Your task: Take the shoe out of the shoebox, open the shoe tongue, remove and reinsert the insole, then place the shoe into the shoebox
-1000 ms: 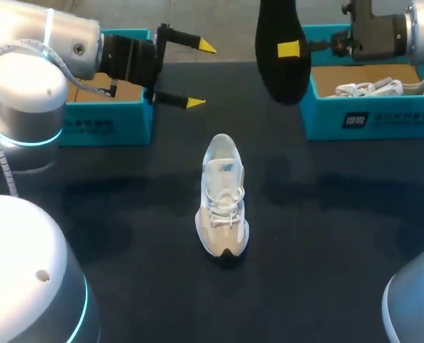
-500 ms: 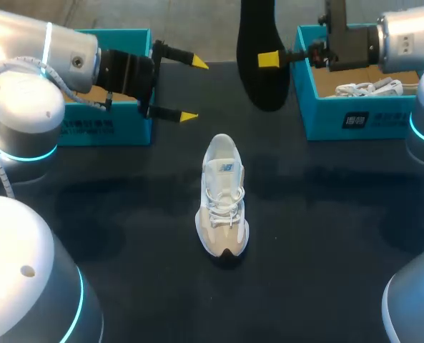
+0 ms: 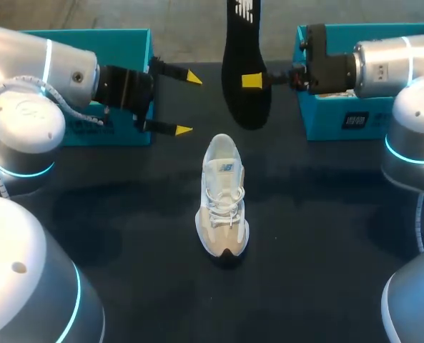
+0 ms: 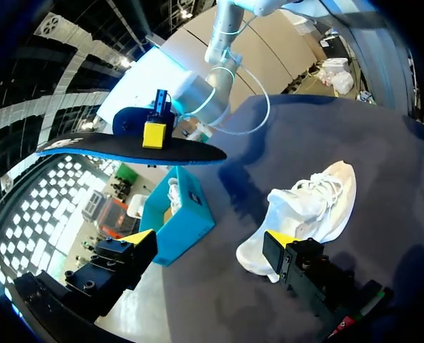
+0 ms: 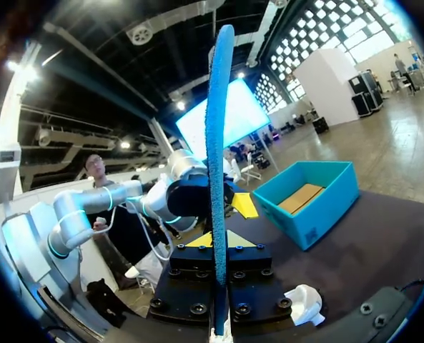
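Dark bench [image 3: 319, 236]; shoe [image 3: 224, 196] out at centre, insole [image 3: 244, 68] up in the air.
White and pale grey shoe, laced, upright on its sole, lying 12-to-6 with a dark patch at the 6 o'clock end. Black insole with a blue underside, held roughly flat at 12 o'clock of the shoe. Clamped on it at mid-length is the right tool [image 3: 251, 80], a finger on each face. Spread wide and empty, the left tool [image 3: 189, 103] sits at 10–11 o'clock of the shoe. At 10 o'clock, the teal left shoebox [image 3: 90, 132]: brown cardboard floor shows. At 2 o'clock, the teal right shoebox [image 3: 340, 121]: something white inside, seen in the left wrist view.
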